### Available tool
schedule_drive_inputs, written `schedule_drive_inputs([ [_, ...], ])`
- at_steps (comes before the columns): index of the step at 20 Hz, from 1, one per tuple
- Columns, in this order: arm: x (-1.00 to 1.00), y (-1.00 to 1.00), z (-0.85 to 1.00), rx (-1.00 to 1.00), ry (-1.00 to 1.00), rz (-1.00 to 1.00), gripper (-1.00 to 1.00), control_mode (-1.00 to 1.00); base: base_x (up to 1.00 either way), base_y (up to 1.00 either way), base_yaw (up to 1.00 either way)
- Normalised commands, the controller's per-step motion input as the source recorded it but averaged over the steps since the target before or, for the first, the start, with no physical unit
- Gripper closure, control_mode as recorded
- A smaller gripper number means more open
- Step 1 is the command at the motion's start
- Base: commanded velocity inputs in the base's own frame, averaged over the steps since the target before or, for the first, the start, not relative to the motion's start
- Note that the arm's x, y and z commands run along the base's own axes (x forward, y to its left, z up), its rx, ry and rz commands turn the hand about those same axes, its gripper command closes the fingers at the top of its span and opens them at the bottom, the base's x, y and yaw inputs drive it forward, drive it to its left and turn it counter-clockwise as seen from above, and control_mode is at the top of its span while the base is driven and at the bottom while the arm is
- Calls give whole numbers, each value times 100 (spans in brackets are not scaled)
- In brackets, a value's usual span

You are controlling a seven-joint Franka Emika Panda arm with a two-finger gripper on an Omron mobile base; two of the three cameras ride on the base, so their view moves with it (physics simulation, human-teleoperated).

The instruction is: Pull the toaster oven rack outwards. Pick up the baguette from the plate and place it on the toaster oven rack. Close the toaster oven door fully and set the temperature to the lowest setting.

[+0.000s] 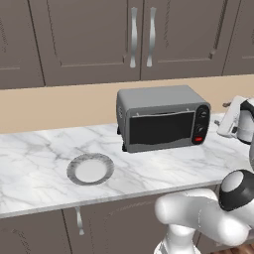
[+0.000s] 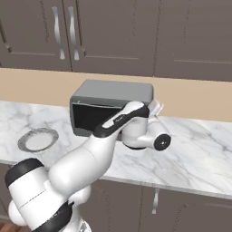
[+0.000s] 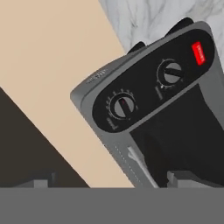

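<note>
The toaster oven (image 1: 158,119) stands on the marble counter with its toaster oven door (image 1: 161,127) shut, dark glass facing me. The toaster oven rack and the baguette are hidden. The plate (image 1: 90,168) lies bare to the oven's front left. My gripper (image 1: 223,121) hovers open just right of the oven's black panel, holding nothing. In the hand view the gripper (image 3: 111,181) faces that panel, with the upper knob (image 3: 121,106), the lower knob (image 3: 170,73) and the red button (image 3: 198,53) ahead. From the right base, my arm crosses in front of the oven (image 2: 113,93), and the gripper (image 2: 156,108) sits at its right end.
Dark wall cabinets (image 1: 141,34) hang above a beige backsplash (image 1: 54,106). The marble counter (image 1: 34,158) stretches left and right of the oven, its front edge close to my base. Lower cabinet handles (image 1: 79,221) show below it.
</note>
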Motion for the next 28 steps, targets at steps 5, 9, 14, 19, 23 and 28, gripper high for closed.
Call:
schedule_drive_inputs([
  [5, 27, -24, -17, -2, 0, 12, -100, -100, 0, 0, 0],
  [9, 24, 9, 0, -1, -7, 12, -100, -100, 0, 0, 0],
  [14, 13, 9, -9, 0, -12, 4, -100, -100, 0, 0, 0],
  [19, 13, 4, -35, -6, -27, 0, -100, -100, 0, 0, 0],
  [23, 19, 1, -26, -14, -12, 0, -100, -100, 0, 0, 0],
  [28, 24, 0, -20, -10, -6, 0, -100, -100, 0, 0, 0],
])
